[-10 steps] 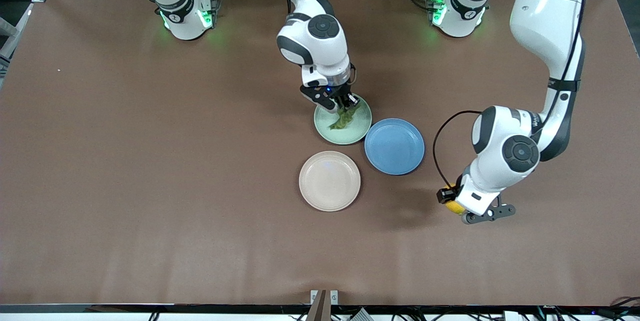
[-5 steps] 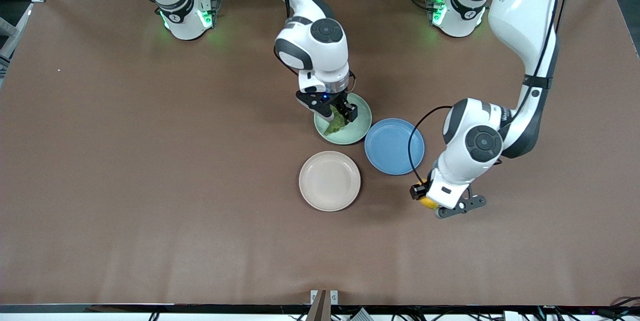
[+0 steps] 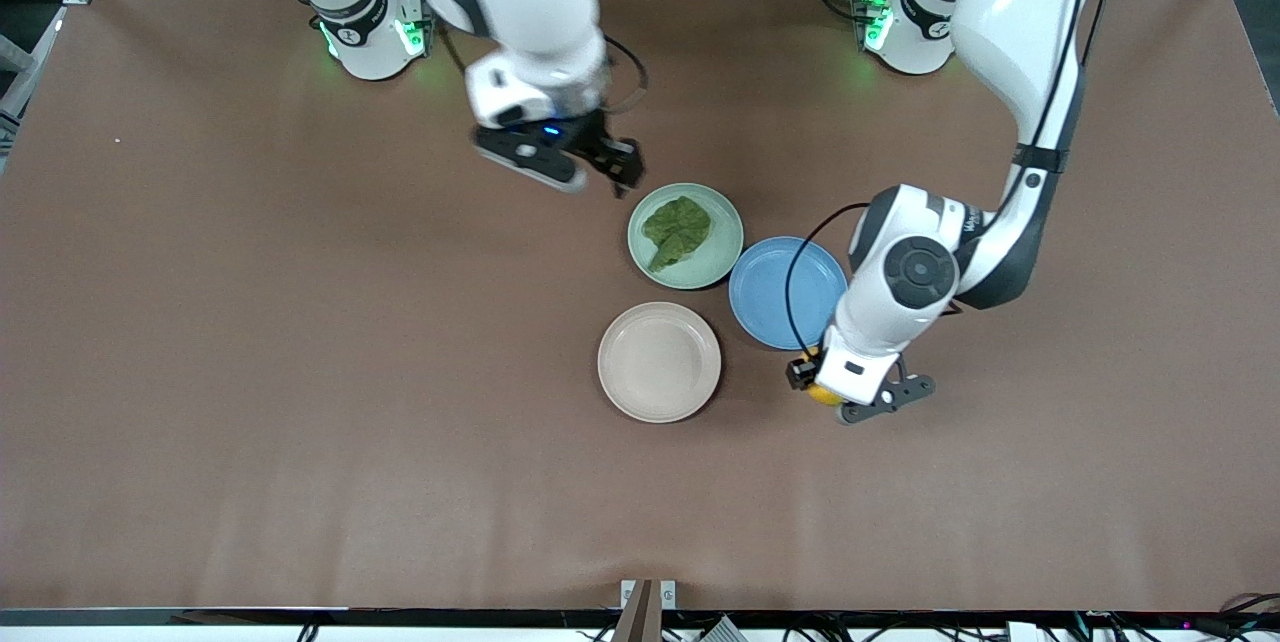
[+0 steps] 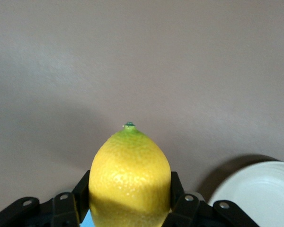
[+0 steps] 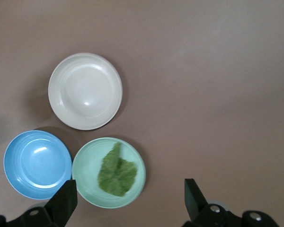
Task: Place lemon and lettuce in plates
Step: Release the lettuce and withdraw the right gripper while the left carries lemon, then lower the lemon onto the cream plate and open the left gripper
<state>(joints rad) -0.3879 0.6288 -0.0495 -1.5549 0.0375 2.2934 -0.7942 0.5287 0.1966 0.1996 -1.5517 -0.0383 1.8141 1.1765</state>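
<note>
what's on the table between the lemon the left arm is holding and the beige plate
Nothing. In the front view, only bare brown table separates the lemon, held in the left gripper, from the beige plate. The blue plate lies farther from the camera.

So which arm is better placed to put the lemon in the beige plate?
The left arm. Its tool already grips the lemon, just beside the bare beige plate. The right tool is open, empty, raised near the green plate, where the lettuce lies.

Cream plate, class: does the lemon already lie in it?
No: the cream plate holds nothing, while the lemon sits clamped in the left gripper over the table.
</note>
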